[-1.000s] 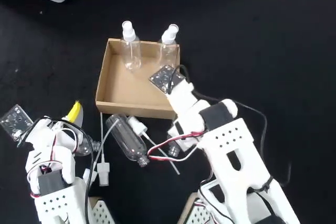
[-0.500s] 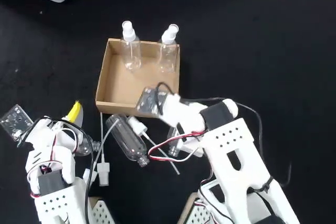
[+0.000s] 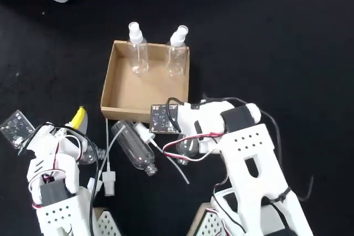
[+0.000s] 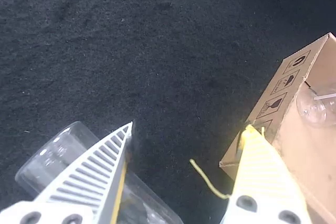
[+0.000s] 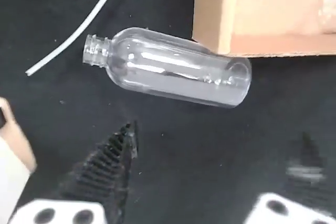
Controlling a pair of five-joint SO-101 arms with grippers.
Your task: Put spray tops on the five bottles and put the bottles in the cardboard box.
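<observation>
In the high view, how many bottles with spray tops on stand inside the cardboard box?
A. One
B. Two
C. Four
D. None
B: a capped bottle and a second capped bottle stand upright along the far wall of the cardboard box.

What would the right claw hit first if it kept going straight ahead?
Probably the capless clear bottle lying on its side beside the cardboard box; the open right gripper points at it. Depth is unclear, so the black table might come first.

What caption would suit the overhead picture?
Two capped bottles stand in the box; an uncapped bottle lies beside it on the black table.
</observation>
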